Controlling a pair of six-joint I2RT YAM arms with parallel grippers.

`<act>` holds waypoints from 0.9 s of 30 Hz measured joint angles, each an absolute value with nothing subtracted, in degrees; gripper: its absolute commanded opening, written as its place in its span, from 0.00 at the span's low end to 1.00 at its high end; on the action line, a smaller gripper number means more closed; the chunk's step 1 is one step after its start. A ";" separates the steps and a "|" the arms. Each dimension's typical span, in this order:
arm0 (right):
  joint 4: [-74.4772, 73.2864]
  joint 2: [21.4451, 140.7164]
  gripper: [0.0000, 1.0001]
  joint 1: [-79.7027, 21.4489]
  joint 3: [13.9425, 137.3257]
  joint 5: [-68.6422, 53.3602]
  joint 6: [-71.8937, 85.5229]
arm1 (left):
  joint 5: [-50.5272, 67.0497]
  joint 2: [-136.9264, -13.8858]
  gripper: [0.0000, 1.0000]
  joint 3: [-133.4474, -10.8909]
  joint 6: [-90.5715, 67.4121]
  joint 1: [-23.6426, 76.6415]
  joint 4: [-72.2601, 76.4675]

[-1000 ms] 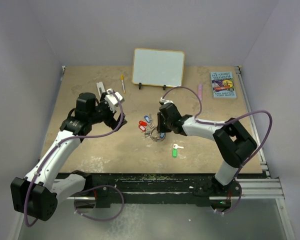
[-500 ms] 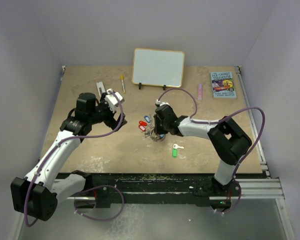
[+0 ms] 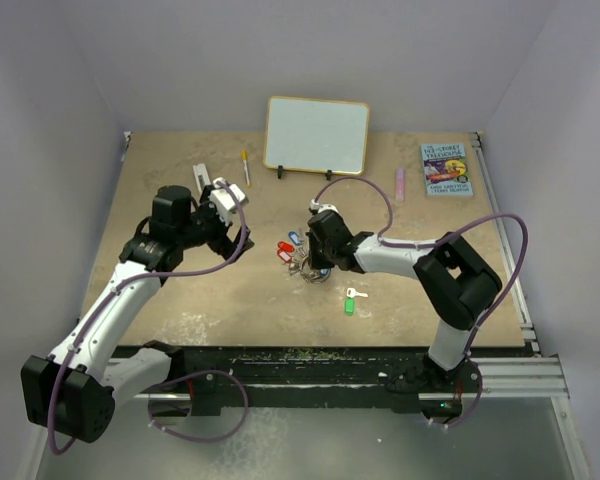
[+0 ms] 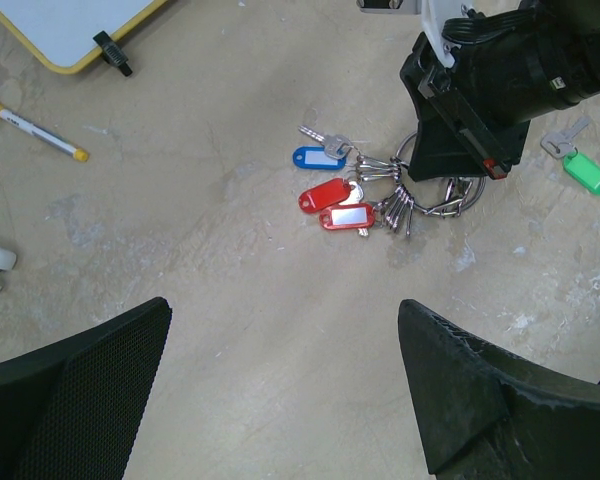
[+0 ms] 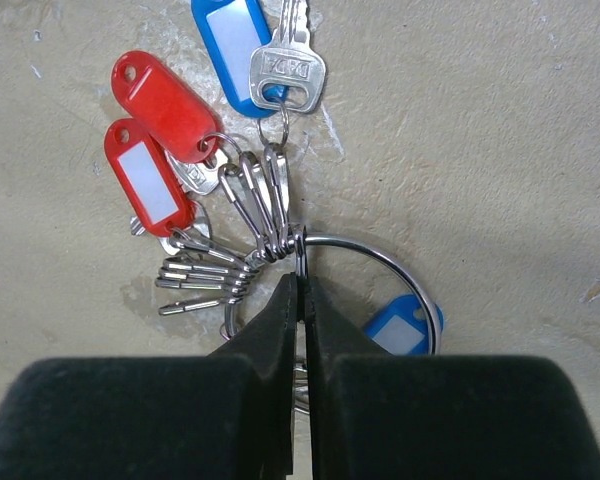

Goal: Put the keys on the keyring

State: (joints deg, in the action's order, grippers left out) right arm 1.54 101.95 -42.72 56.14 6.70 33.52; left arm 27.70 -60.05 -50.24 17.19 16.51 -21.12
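Observation:
The keyring, a thin silver wire ring, lies on the tan table with clips, keys and tags fanned from it. These include two red tags, a blue tag with a silver key, and another blue tag under the ring. My right gripper is shut, its tips pinching one of the clips on the ring. From above, the right gripper sits over the keyring. A loose key with a green tag lies nearer the front. My left gripper hovers open to the left, holding nothing.
A white framed board stands at the back. A yellow pen and a white object lie back left. A book and a pink item lie back right. The right arm's cable loops over the table.
My right gripper slid a little left over the keyring and closed its jaws on a clip on the ring. The left arm has not moved.

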 measured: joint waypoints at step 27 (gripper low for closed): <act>-12.88 90.70 0.00 -48.75 61.28 3.27 21.39 | 44.95 -59.35 0.98 -52.62 25.65 17.76 -23.27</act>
State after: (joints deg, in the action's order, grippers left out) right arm -12.88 90.70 -48.75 61.28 3.27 21.39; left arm 44.95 -59.35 -52.62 25.65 17.76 -23.27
